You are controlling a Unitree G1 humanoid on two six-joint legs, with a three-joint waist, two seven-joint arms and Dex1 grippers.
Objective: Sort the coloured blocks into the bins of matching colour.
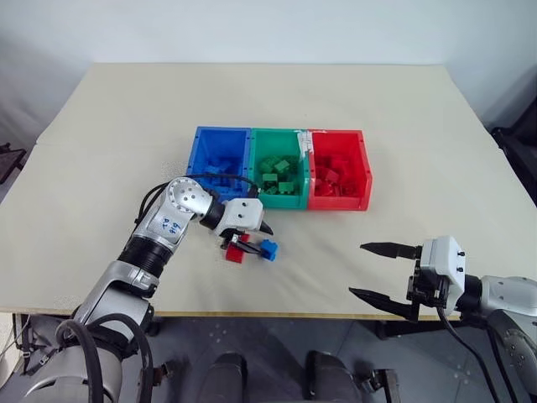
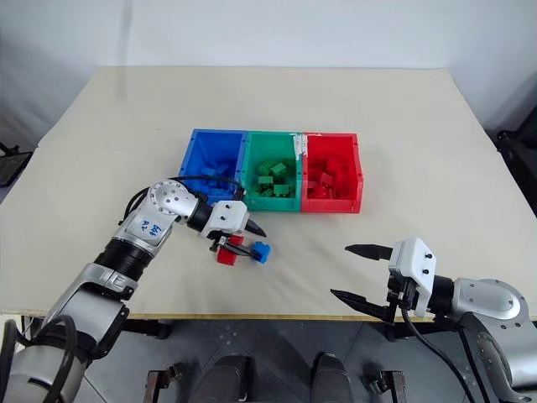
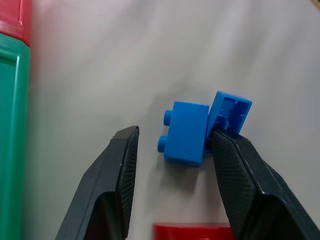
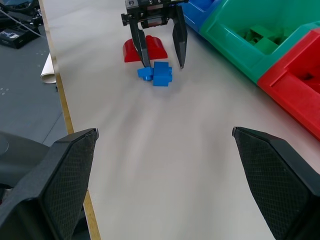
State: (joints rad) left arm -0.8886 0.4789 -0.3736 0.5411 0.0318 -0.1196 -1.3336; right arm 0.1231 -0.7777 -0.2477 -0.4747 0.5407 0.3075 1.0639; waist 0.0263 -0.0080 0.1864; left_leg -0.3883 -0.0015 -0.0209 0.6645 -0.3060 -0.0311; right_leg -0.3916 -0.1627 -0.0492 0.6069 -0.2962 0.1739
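Observation:
Two small blue blocks (image 3: 184, 132) (image 3: 230, 112) lie touching each other on the pale table, a red block (image 1: 235, 253) just beside them. My left gripper (image 3: 172, 133) is open, reaching at a slant towards them. Its fingers straddle the studded blue block: one finger (image 3: 235, 170) rests against the tilted second blue block, while the other stands clear with a gap. The blue bin (image 1: 195, 159), green bin (image 1: 281, 201) and red bin (image 1: 338, 201) sit in a row behind, each holding blocks of its own colour. My right gripper (image 1: 357, 269) hovers open and empty near the front right.
The table's front edge (image 1: 277, 315) runs just below both grippers. A white tag (image 1: 302, 143) stands between the green and red bins. Dark equipment (image 1: 522, 147) sits beyond the table's right side.

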